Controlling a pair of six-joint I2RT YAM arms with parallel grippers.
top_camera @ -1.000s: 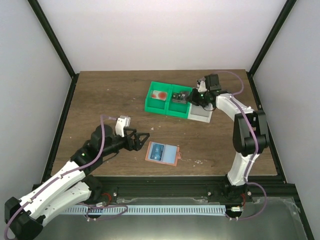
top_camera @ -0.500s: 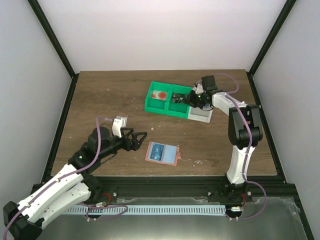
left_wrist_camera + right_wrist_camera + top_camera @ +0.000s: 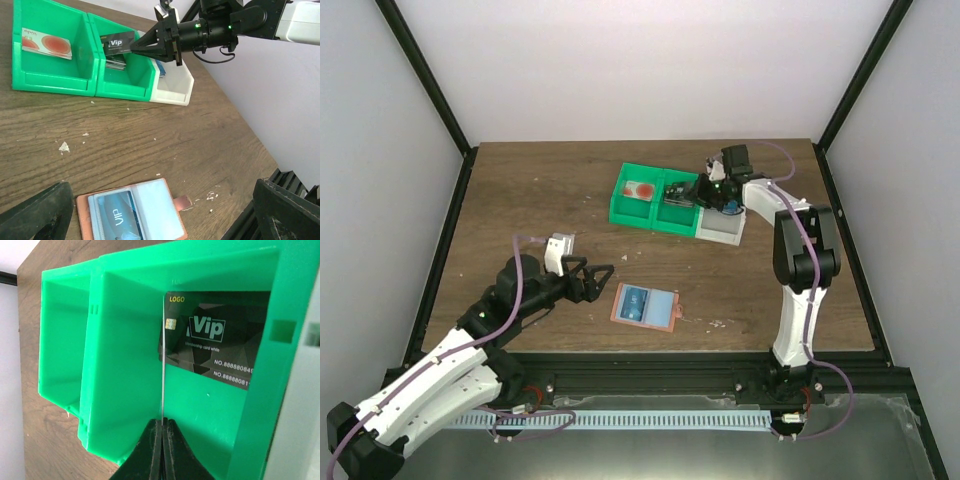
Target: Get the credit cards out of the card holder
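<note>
- From above and behind the arms, a brown wood-grain tabletop [image 3: 520, 200] sits inside plain white walls [image 3: 640, 70] with black corner posts [image 3: 425, 75].
- Near the front edge lies the card holder [image 3: 644, 305], a thin, flat, salmon-pink rectangle, well apart from the bins at the back.
- At the back stands a glossy green plastic bin [image 3: 638, 217] with two compartments. A white bin [image 3: 720, 235] is just beside it on the right.
- The left pincer [image 3: 603, 280] hovers just left of the holder, its fingers spread wide and gripping nothing.
- The right pincer [image 3: 688, 193] reaches over the green bin's right compartment.
- From the left wrist, pale crumbs speckle the boards.
- The holder shows clear plastic pockets. A blue VIP card [image 3: 117, 217] sits in the left one, and the right one looks pale; whether it holds a card I cannot tell.
- A small tab [image 3: 183, 202] juts from the holder's right edge.
- The green bin's left compartment holds a red-and-white card [image 3: 46, 44], and the right one holds black cards [image 3: 116, 63] lying flat.
- Above those, the right pincer is clamped on a black Vip card [image 3: 120, 44].
- A blue item [image 3: 159, 67] shows in the white bin.
- From the right wrist, the dark fingers [image 3: 147, 452] press together on the held card, which is seen edge-on as a thin upright line.
- Beneath it, two black Vip cards overlap on the smooth green floor, slightly offset.
</note>
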